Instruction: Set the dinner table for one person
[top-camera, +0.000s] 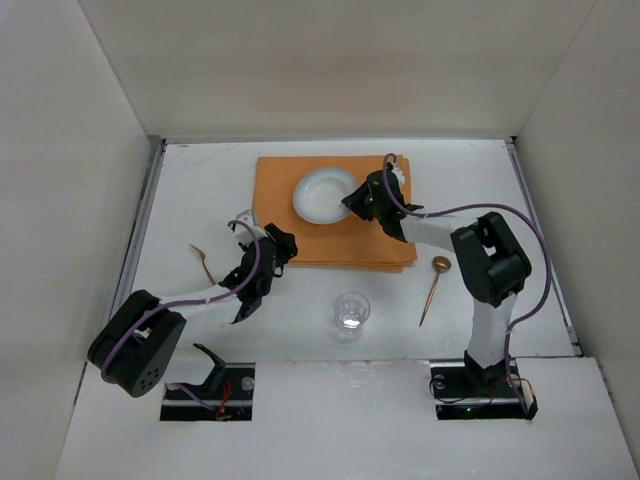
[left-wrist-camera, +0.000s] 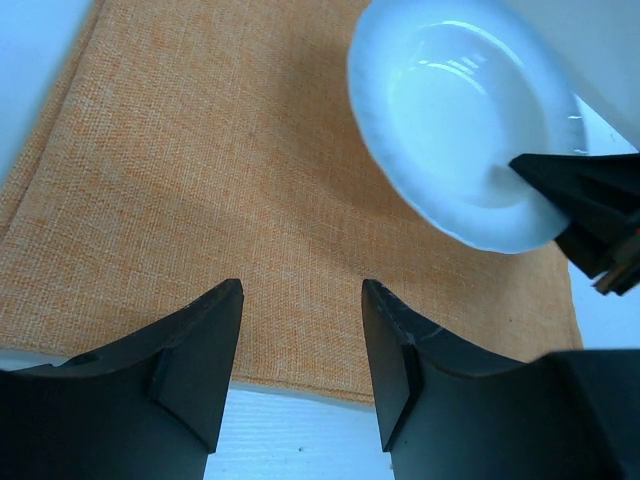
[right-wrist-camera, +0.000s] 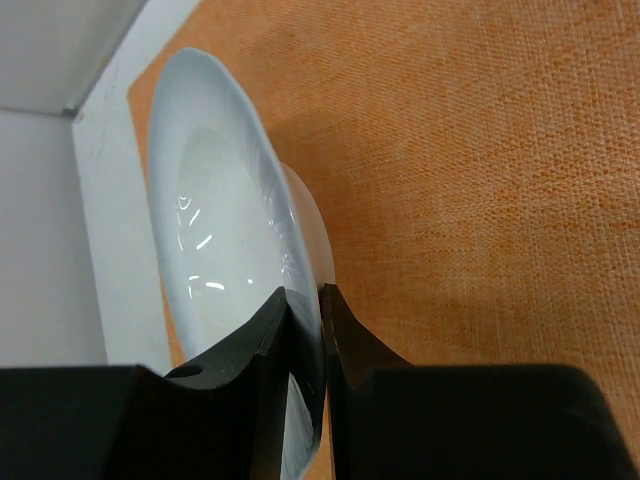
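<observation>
Left hand (top-camera: 281, 244) hovers with its jaws apart and nothing between them at the near left edge of the orange cloth (top-camera: 330, 248), apparently waiting its turn, with a small brownish utensil (top-camera: 203, 262) lying just to its left on the white surface (top-camera: 200, 180). At centre, the white plate (top-camera: 322, 193) sits toward the cloth's far side, likely being positioned as the heart of the single setting. To its right, the right hand (top-camera: 362, 202) is clamped on the plate's rim. The overhead view hides that grip; the right wrist camera shows the right hand (right-wrist-camera: 305, 295) pinching the thin rim of the plate (right-wrist-camera: 215, 220), though not whether the base rests on the cloth (right-wrist-camera: 480, 180). The left wrist camera confirms the left hand (left-wrist-camera: 300, 290) empty. Only overhead appear the glass (top-camera: 351, 310) and a spoon (top-camera: 440, 264), off the cloth near the right arm.
</observation>
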